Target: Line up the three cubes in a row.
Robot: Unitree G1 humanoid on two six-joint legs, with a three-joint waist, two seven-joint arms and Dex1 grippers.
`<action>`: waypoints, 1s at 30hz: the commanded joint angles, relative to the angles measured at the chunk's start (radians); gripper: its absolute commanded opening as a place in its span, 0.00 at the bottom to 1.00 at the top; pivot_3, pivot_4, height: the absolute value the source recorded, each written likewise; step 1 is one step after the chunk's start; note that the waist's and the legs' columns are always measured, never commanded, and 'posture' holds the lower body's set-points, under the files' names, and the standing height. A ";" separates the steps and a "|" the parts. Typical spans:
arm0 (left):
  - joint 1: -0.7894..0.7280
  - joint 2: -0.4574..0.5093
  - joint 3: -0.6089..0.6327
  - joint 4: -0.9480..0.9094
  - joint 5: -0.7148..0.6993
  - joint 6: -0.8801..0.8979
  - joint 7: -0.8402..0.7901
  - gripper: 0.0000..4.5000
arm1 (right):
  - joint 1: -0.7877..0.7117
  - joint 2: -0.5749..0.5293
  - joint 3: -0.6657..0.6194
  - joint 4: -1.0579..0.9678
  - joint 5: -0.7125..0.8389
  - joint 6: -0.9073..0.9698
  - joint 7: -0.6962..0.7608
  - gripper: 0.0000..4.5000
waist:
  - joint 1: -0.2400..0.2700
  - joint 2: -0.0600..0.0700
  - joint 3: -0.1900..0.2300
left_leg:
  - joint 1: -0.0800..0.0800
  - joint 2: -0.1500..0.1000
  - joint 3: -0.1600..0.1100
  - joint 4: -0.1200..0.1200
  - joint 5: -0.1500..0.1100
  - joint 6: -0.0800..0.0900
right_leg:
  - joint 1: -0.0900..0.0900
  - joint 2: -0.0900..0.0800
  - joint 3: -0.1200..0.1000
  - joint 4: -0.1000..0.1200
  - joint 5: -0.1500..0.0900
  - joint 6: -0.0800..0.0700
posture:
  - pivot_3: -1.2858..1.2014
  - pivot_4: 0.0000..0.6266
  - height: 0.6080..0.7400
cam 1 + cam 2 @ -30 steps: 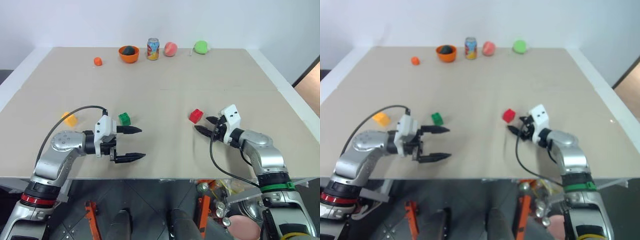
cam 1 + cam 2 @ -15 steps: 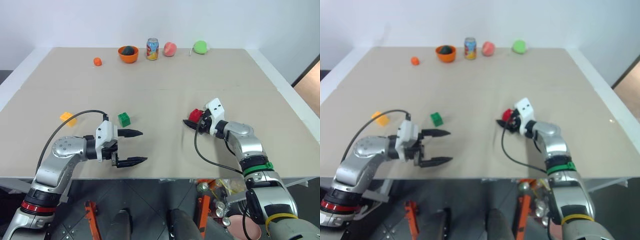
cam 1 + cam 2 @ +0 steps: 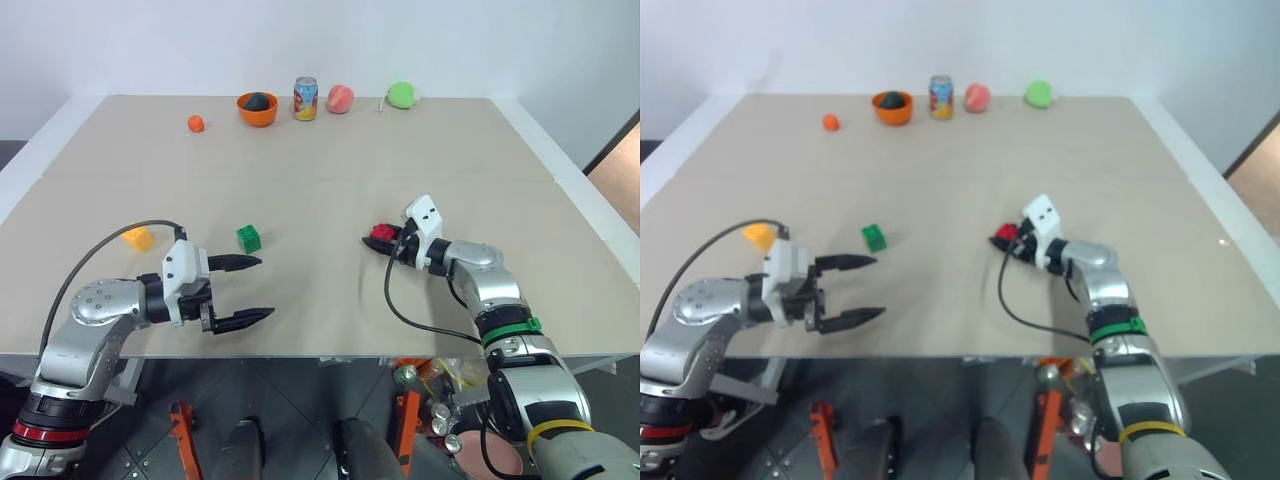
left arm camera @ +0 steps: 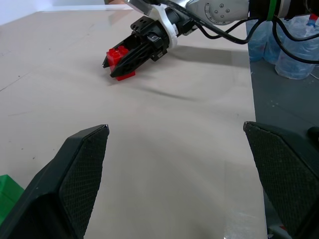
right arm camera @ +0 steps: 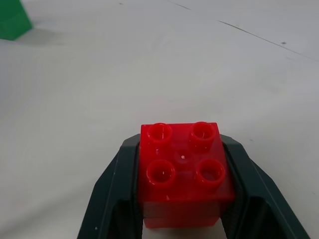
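Pinching red cube (image 5: 182, 172) by opposite flat sides, right gripper (image 3: 383, 242), fingers clamped on it, cube low at table (image 3: 320, 140) centre-right. Judged light, rigid, smooth plastic: likely to slip if gripped on studs. Left gripper (image 3: 242, 292) spread wide, holding nothing, just beside green cube (image 3: 248, 238). Yellow cube (image 3: 137, 238) further left. Open surface between cubes; near table edge close to left gripper.
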 commanded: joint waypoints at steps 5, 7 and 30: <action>0.008 0.077 0.101 -0.008 -0.104 0.037 -0.077 1.00 | 0.151 -0.123 0.060 -0.455 0.197 0.218 0.386 0.29 | 0.000 0.000 0.000 | 0.000 0.000 0.000 0.000 0.000 0.000 | 0.000 0.000 0.000 0.001 -0.002 0.001 | 0.52 0.24 1.00; 0.016 0.102 0.114 0.008 -0.115 0.039 -0.114 1.00 | 0.160 -0.148 0.087 -0.497 0.206 0.239 0.448 0.29 | 0.000 0.000 0.000 | 0.000 0.000 0.000 0.000 0.000 0.000 | 0.000 0.000 0.000 0.001 -0.002 0.001 | 0.52 0.24 1.00; 0.068 0.125 0.150 0.047 -0.105 0.012 -0.202 1.00 | -0.158 -0.031 0.198 0.050 0.000 -0.153 0.597 0.29 | 0.000 0.000 0.000 | 0.003 0.004 0.005 -0.001 0.000 -0.001 | -0.001 0.001 0.000 0.001 0.000 -0.003 | 0.52 0.24 1.00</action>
